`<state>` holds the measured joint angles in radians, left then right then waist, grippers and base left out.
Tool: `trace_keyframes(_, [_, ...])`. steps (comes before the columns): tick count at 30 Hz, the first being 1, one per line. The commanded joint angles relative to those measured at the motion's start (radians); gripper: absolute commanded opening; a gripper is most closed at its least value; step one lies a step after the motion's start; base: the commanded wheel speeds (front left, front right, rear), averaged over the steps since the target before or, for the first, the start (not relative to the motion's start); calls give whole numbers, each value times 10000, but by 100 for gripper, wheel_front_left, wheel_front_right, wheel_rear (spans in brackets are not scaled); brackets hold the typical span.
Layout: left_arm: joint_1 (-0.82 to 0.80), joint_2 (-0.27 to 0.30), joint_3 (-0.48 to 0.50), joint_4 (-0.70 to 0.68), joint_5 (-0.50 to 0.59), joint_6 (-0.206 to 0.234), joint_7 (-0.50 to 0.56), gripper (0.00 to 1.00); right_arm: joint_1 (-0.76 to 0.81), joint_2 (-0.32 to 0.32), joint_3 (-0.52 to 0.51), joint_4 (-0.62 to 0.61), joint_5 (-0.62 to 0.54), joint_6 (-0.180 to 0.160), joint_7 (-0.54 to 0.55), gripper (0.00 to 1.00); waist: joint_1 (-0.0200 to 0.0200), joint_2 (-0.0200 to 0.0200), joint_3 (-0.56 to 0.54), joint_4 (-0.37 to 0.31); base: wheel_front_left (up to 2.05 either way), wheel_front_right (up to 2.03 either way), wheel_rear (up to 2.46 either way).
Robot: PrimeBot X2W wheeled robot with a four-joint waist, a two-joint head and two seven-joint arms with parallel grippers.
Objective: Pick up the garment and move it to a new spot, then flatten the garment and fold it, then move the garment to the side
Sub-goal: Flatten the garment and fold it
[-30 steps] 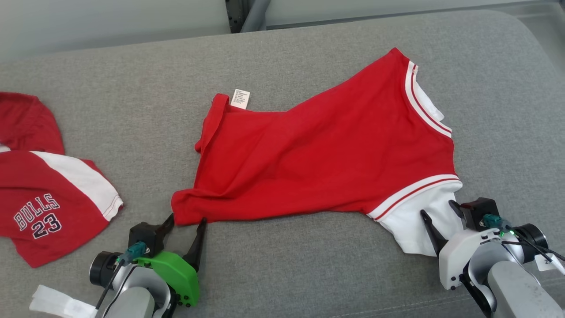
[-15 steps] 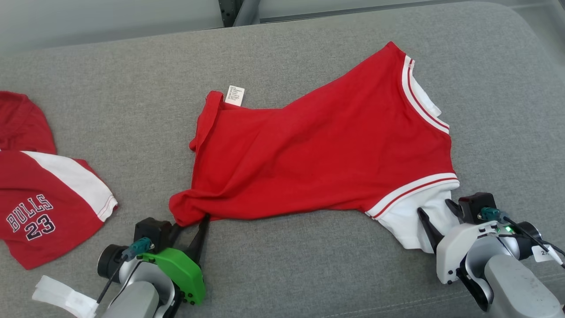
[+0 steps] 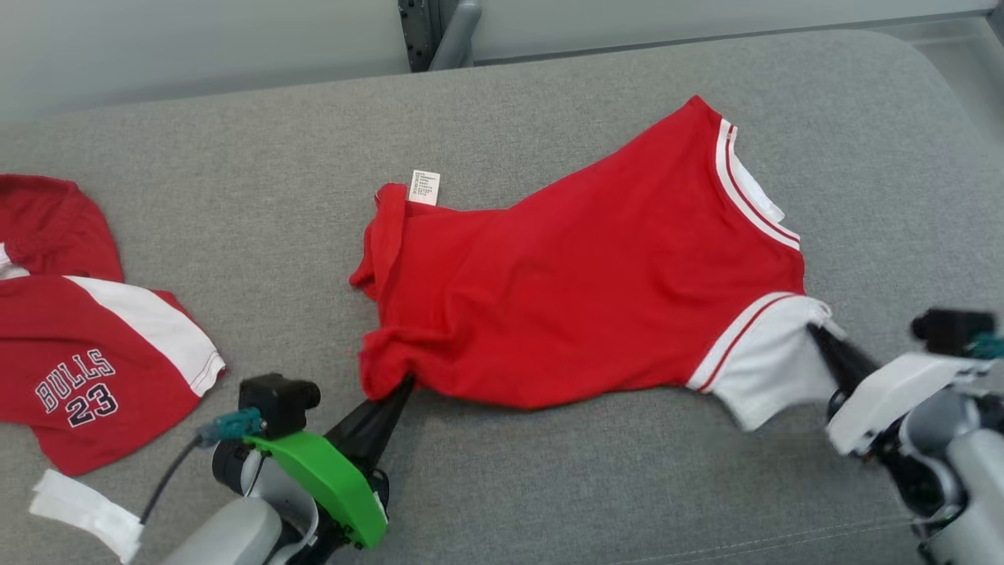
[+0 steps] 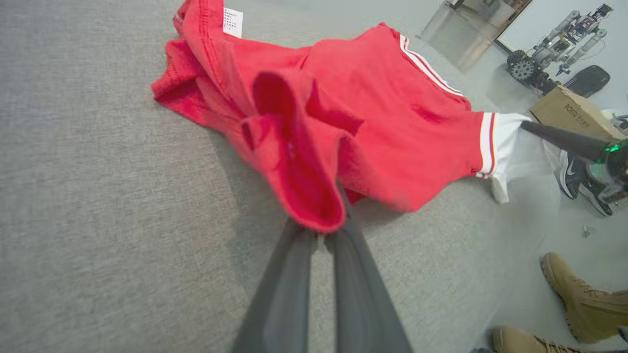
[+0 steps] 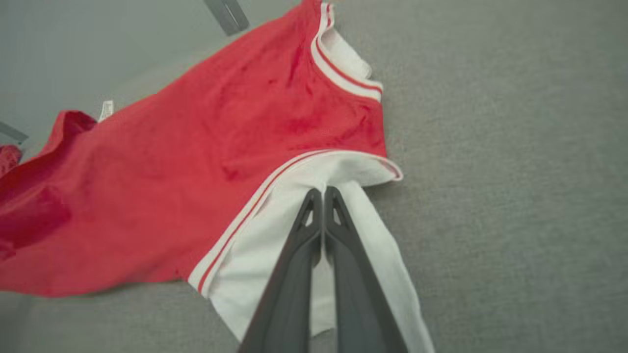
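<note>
The garment [image 3: 580, 275] is a red shirt with white sleeves and striped trim, spread across the grey cushion [image 3: 235, 235]. My left gripper [image 3: 404, 383] is shut on its near left hem corner, which bunches up above the fingertips in the left wrist view [image 4: 314, 206]. My right gripper [image 3: 816, 329] is shut on the white sleeve [image 3: 765, 369] at the near right; in the right wrist view the closed fingers [image 5: 321, 193] pinch the white cloth [image 5: 274, 235]. A small white label [image 3: 425, 187] sticks out at the far left edge.
A second red garment with "BULLS 23" print [image 3: 86, 353] lies at the left edge of the cushion, with a white strip [image 3: 82, 514] near it. Beyond the cushion's right end, the left wrist view has a cardboard box [image 4: 569, 113], shoes and a person's boots [image 4: 579, 299] on the floor.
Both grippers closed on the garment: the left on the hem corner, the right on the white sleeve. The near edge has been lifted and drawn in, bunching the left corner.
</note>
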<state>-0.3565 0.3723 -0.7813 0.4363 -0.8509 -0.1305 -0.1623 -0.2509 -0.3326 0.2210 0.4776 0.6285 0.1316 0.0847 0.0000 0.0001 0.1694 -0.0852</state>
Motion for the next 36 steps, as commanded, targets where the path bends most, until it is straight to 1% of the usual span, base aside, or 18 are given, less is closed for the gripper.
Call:
trace_keyframes(1, [106,447,-31,-1109,-811,5,390,0,32,-438,-495,-1184,948,-14,176,0,0,-1,-144,69,0,0,0])
trace_keyframes(3, [36,1118,45,-2649,-1696,6,989,0,273,-932,-1224,-2589,1887,-16,454,0,0,-1,-188,100,0,0,0])
trace_keyframes(6, [-269,2155,516,-4863,-3101,6,1943,0,244,-1495,-2550,-4409,2971,-11,1081,0,0,-1,-169,126,0,0,0])
trace_keyframes(8, [-589,2696,925,-5921,-3973,4,2568,0,-53,-1756,-3394,-5160,3456,-13,1638,0,0,-1,-93,162,0,0,0])
trace_keyframes(10, [-1010,3085,1312,-6644,-4809,9,3223,0,-448,-1896,-4030,-5716,3807,-11,2278,0,0,-1,-16,209,0,0,0])
trace_keyframes(11, [-1274,3205,1449,-6899,-5300,44,3621,0,-700,-1940,-4283,-5887,3930,-11,2620,0,0,-1,37,231,0,0,0])
trace_keyframes(13, [-1815,3167,1663,-7306,-6563,83,4431,0,-1329,-1879,-4593,-6072,4141,-11,3290,0,0,-1,136,248,0,0,0])
trace_keyframes(14, [-2147,3201,1809,-7353,-7062,204,4818,0,-1679,-1827,-4671,-6100,4205,-11,3606,0,0,-1,172,247,0,0,0])
trace_keyframes(16, [-2920,3325,1946,-7240,-7717,539,5606,0,-2501,-1719,-4794,-6015,4168,-10,4141,0,0,-1,320,243,0,0,0])
trace_keyframes(17, [-3302,3287,1957,-7075,-7906,725,5921,0,-2911,-1614,-4811,-5943,4105,-10,4370,0,0,-1,404,249,0,0,0])
trace_keyframes(18, [-4088,3129,1964,-6664,-8104,1056,6411,0,-3745,-1360,-4845,-5748,3906,-10,4754,0,0,-1,645,258,0,0,0])
trace_keyframes(21, [-5475,2897,1864,-5798,-7592,1516,6808,0,-5156,-946,-4955,-5180,3249,-10,5142,0,0,-1,1262,275,0,0,0])
trace_keyframes(22, [-5475,2897,1864,-5798,-7592,1516,6808,0,-5156,-946,-4955,-5180,3249,-10,5142,0,0,-1,1262,275,0,0,0])
trace_keyframes(26, [-7571,2278,1537,-4067,-6149,1826,6733,0,-7300,-140,-5080,-3914,1783,-10,5130,0,0,-1,2338,365,0,0,0])
trace_keyframes(28, [-8689,1871,1499,-3050,-5307,1889,6299,0,-8452,444,-5061,-3272,1075,-8,4808,0,0,-1,2881,366,0,0,0])
trace_keyframes(30, [-9779,1412,1515,-1966,-4378,1884,5477,0,-9596,968,-5002,-2533,326,-8,4294,0,0,-1,3383,327,0,0,0])
trace_keyframes(32, [-10790,984,1405,-926,-3337,1831,4479,0,-10668,1287,-4813,-1908,-473,-10,3458,0,0,-1,3819,297,0,0,0])
trace_keyframes(36, [-12610,70,1610,961,-1745,2003,1721,0,-12693,2086,-4675,-877,-1273,-8,1242,0,0,-1,4543,164,0,0,0])
